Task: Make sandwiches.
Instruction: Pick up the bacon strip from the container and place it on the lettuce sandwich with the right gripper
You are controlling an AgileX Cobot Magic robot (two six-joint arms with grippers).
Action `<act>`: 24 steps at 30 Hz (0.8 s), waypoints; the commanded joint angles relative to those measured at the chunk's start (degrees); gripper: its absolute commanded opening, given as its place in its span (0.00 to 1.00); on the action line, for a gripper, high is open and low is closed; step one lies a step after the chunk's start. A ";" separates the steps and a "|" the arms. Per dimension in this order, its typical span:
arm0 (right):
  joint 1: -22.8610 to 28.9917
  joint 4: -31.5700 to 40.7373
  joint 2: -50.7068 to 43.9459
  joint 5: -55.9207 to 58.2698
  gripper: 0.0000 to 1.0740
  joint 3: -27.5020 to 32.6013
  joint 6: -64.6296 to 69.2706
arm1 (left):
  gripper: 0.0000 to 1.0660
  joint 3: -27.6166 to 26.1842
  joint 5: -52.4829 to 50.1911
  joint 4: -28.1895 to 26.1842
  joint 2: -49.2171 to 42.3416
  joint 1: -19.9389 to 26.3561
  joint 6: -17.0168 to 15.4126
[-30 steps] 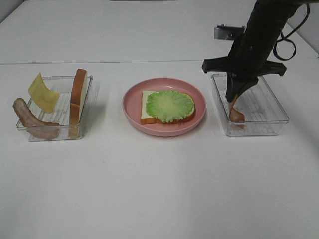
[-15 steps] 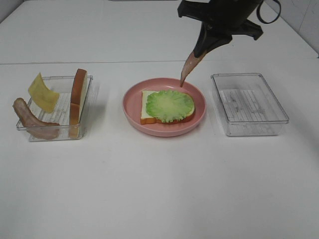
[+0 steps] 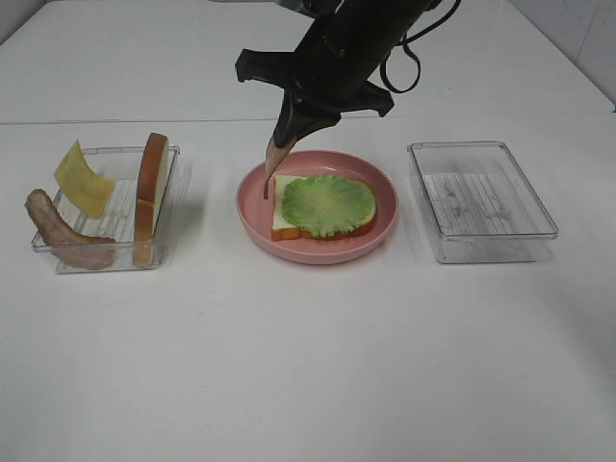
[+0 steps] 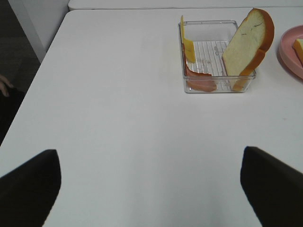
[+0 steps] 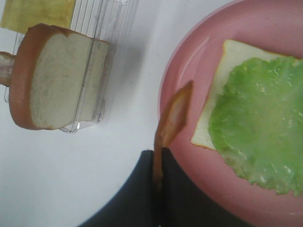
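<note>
A pink plate [image 3: 318, 252] [image 5: 189, 61] holds a white bread slice [image 3: 282, 217] [image 5: 227, 61] with a green lettuce leaf [image 3: 329, 203] [image 5: 260, 127] on top. My right gripper [image 3: 289, 133] [image 5: 158, 165] is shut on a reddish-brown bacon strip [image 3: 272, 164] [image 5: 173, 116]. The strip hangs down over the plate's left rim, beside the bread. My left gripper [image 4: 149, 158] stands open over bare table with nothing in it, well back from the left tray [image 4: 215, 87]; it does not show in the high view.
The clear left tray [image 3: 106, 255] holds a yellow cheese slice [image 3: 82, 178] [image 4: 188, 45], a brown sausage [image 3: 63, 236] [image 4: 201, 82] and an upright bread slice [image 3: 151, 192] [image 4: 246, 45] [image 5: 52, 78]. A clear tray [image 3: 481, 202] stands right of the plate with nothing in it.
My right gripper lifted the bacon strip out of the right tray and carried it leftward across the plate to its left rim. The left gripper stayed open.
</note>
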 commanded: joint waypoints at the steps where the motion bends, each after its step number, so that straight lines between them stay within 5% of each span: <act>1: -0.06 1.83 3.27 -0.97 0.00 -2.01 -1.83 | 0.92 -0.06 -0.40 0.11 -0.97 0.23 0.00; 12: -0.06 2.35 4.47 -2.18 0.00 -2.35 -3.15 | 0.92 -0.06 -0.40 0.11 -0.97 0.23 0.00; 24: -0.06 -13.58 4.47 -2.69 0.00 -2.35 0.86 | 0.92 -0.06 -0.40 0.11 -0.97 0.23 0.00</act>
